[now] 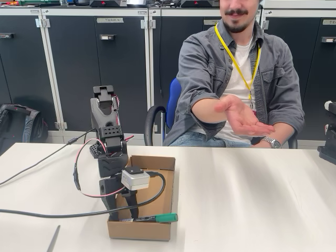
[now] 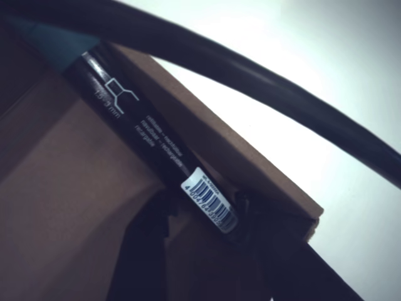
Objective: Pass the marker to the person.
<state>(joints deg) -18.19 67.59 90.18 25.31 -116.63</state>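
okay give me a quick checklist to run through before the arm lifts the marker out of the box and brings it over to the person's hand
1. Gripper is down inside the cardboard box, at the marker: ok.
2. Fingers shut firmly on the marker: cannot tell. The wrist view shows dark fingers on either side of the barrel near the barcode label, but contact is unclear.
3. Marker free to lift: not ok yet. It lies against the box's front wall, green cap sticking out past the corner.
4. Black cable clear of the lift path: cannot tell; it loops over the box.
5. Person's hand open, palm up, waiting across the table: ok.
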